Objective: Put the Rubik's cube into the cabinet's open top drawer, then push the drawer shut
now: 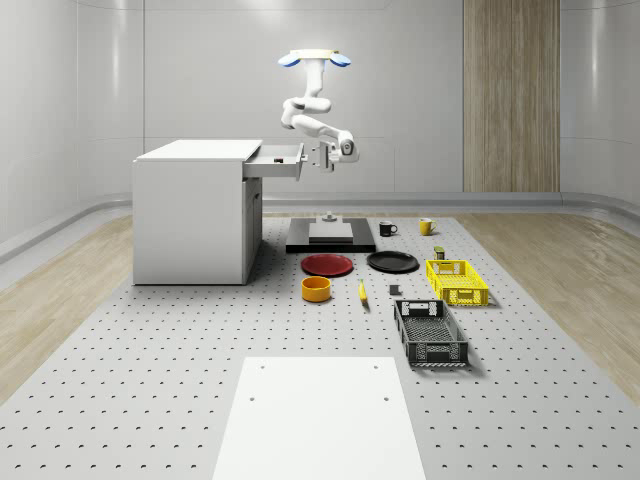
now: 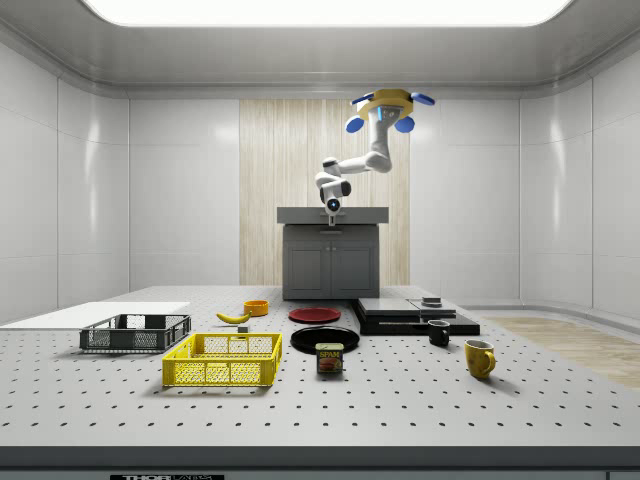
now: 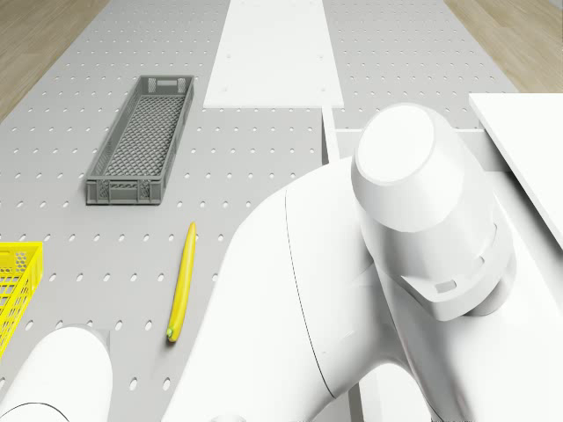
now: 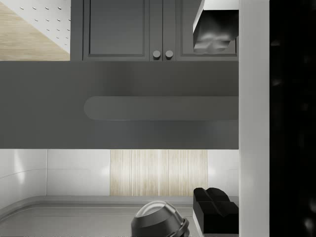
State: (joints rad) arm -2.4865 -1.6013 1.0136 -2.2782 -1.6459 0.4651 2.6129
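Observation:
The cabinet (image 1: 190,215) has a white top, and its open top drawer (image 1: 277,158) juts toward the whole-scene view's right. My drone (image 1: 315,58) hovers high above and just right of the drawer's front. The arm bends down from it, putting my gripper (image 1: 322,156) level with the drawer front and a short way off it. In the wrist view the grey drawer front (image 4: 148,133) with its long handle (image 4: 160,108) faces my gripper (image 4: 213,118), whose fingers (image 4: 213,32) stand wide apart, open and holding nothing. From the side, the gripper (image 2: 333,206) hangs before the cabinet (image 2: 330,265).
On the perforated floor right of the cabinet lie a black platform (image 1: 330,238), a red plate (image 1: 328,265), a black plate (image 1: 392,262), an orange bowl (image 1: 316,289), a banana (image 1: 362,292), a yellow crate (image 1: 456,281), a grey crate (image 1: 430,333) and two mugs (image 1: 387,228). A white slab (image 1: 318,415) lies nearest.

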